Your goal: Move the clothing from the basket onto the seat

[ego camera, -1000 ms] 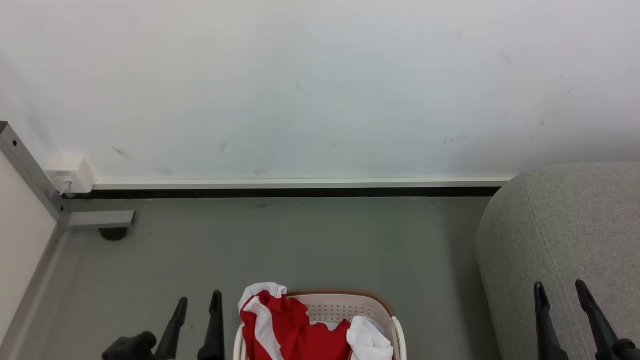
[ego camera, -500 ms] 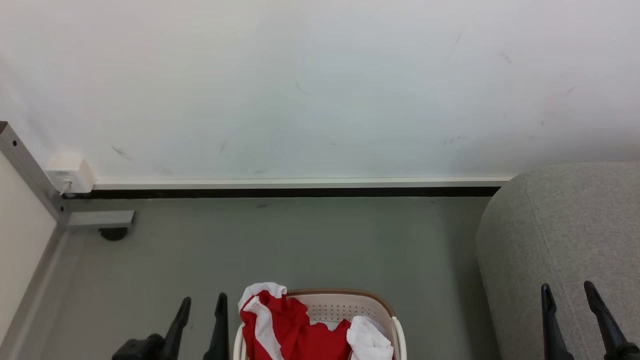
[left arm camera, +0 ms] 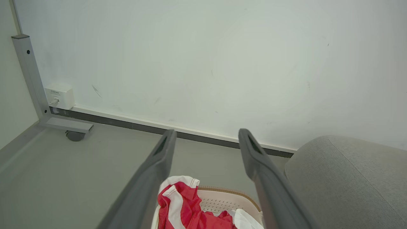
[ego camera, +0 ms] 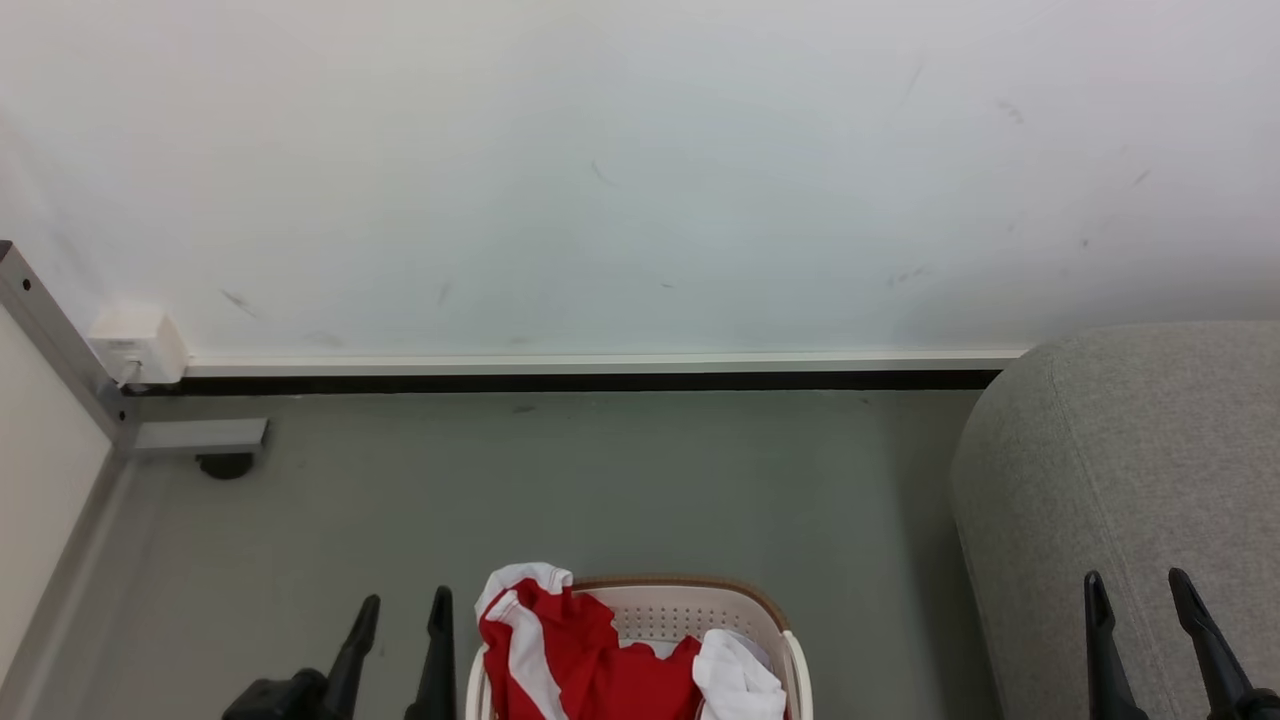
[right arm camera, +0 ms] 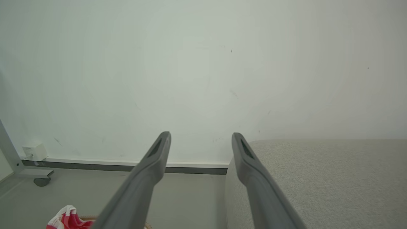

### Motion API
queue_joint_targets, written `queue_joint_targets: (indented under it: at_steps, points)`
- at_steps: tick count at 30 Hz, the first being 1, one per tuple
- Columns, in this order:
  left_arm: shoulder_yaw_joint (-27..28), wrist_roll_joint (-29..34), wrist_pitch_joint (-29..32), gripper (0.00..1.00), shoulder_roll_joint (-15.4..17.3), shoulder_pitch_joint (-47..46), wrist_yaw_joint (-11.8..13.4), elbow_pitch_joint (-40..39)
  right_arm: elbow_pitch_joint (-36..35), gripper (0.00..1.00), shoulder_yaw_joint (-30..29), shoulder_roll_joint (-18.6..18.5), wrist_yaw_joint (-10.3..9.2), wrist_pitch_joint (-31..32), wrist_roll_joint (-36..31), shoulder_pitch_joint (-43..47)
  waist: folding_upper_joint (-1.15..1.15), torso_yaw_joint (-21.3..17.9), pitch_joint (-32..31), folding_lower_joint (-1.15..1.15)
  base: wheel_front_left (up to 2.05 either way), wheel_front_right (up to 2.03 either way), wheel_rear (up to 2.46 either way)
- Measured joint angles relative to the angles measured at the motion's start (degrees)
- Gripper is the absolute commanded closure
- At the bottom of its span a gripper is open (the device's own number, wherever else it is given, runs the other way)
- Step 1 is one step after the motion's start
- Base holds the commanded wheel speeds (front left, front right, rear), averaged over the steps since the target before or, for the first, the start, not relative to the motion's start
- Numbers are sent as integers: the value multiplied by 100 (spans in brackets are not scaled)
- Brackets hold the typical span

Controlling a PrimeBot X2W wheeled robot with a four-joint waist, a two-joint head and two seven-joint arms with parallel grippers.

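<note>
The cream basket [ego camera: 740, 608] with a brown rim stands on the floor at the bottom centre of the head view. Red clothing with white stripes [ego camera: 560, 640] spills over its left rim, and a small white cloth [ego camera: 735, 680] lies at its right side. My left gripper [ego camera: 405, 604] is open just left of the basket, nothing between its fingers. Over the grey seat [ego camera: 1130, 450] at the right, my right gripper [ego camera: 1139, 582] is open and holds nothing. The left wrist view has the red clothing [left arm camera: 181, 206] and basket [left arm camera: 222, 200] below my open fingers [left arm camera: 165, 149].
A white wall with a dark skirting strip [ego camera: 600, 382] runs across the back. A grey metal frame leg with a castor [ego camera: 225, 465] and a white wall socket box [ego camera: 135, 345] sit at the far left. Grey floor [ego camera: 600, 480] lies between basket and wall.
My left gripper has shifted slightly right, toward the basket. My right gripper has shifted slightly right over the seat. Basket and clothing have not moved.
</note>
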Motion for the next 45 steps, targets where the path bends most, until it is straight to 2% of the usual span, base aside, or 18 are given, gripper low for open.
queue_joint_targets:
  at_steps: [13,21,31,38,45]
  points:
    - [22,65,-2,0,3,-31,-60,10,-9,0,122,1,0,0,29,-53,0,-153,172,0,0,0,0]
    - [-214,350,-5,0,5,-759,-261,337,-145,0,225,1,0,-2,43,-689,0,-317,852,0,0,0,0]
    - [-1009,726,-5,0,23,-2282,-417,1402,-296,0,490,1,0,-2,116,-1616,0,-516,2031,1,0,0,0]
    - [-1626,900,7,0,151,-3209,-443,2607,-439,0,756,5,0,-2,219,-2203,0,-744,2824,1,0,0,0]
    - [-2064,896,379,0,196,-3774,-455,3802,-589,0,800,3,0,-2,412,-2453,0,-1017,3494,2,0,0,0]
